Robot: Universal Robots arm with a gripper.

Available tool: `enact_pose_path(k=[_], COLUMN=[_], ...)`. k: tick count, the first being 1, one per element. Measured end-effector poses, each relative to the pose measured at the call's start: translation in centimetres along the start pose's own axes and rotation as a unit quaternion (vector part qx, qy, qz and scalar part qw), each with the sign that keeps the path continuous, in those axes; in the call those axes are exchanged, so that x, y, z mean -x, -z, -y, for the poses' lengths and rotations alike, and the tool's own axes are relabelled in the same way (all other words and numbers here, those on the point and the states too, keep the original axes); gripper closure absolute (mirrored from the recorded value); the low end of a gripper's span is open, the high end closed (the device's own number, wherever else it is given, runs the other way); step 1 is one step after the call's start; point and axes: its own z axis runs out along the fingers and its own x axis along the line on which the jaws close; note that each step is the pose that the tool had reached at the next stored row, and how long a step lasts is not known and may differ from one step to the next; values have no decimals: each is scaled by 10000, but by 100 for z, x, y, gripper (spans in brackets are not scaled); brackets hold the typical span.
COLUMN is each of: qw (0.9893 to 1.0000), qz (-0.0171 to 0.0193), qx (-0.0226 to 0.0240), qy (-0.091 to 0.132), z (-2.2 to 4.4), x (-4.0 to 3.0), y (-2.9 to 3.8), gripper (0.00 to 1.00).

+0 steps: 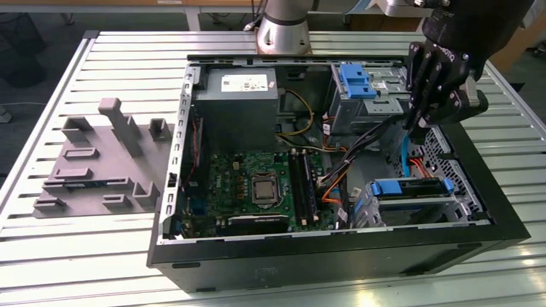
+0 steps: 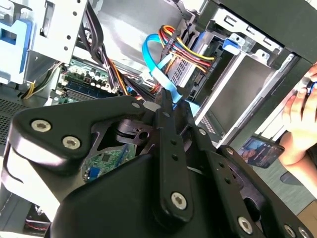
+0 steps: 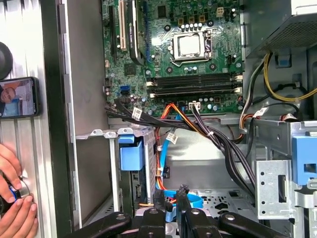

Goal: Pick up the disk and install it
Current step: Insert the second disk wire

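The disk (image 1: 411, 187) sits in the drive cage at the near corner of the open computer case, on the exterior view's right, with its blue carrier end facing up. That carrier end is also in the first wrist view (image 3: 131, 153) and the second wrist view (image 2: 230, 45). My black gripper (image 1: 415, 125) hangs inside the case above and behind the cage, apart from the disk. Its fingers are drawn together with nothing held, and they are in both wrist views (image 2: 168, 96) (image 3: 171, 201). A blue flat cable (image 2: 157, 64) runs just past the fingertips.
An upright blue bracket (image 1: 354, 80) and a grey power-supply box (image 1: 237, 105) stand at the case's far side. The motherboard (image 1: 247, 185) lies in the middle, crossed by cable bundles. A grey fixture plate (image 1: 98, 160) lies on the table. A person's hands (image 3: 12, 198) and a phone (image 3: 20, 96) are beside the case.
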Motion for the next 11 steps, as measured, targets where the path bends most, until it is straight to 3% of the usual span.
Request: enact_pose_path(k=[5, 11], qw=[9999, 9997], qz=[-124, -241], qx=[-9, -21], qy=[-11, -43], z=[8, 13], x=[10, 19], y=[-30, -82], gripper=[76, 76])
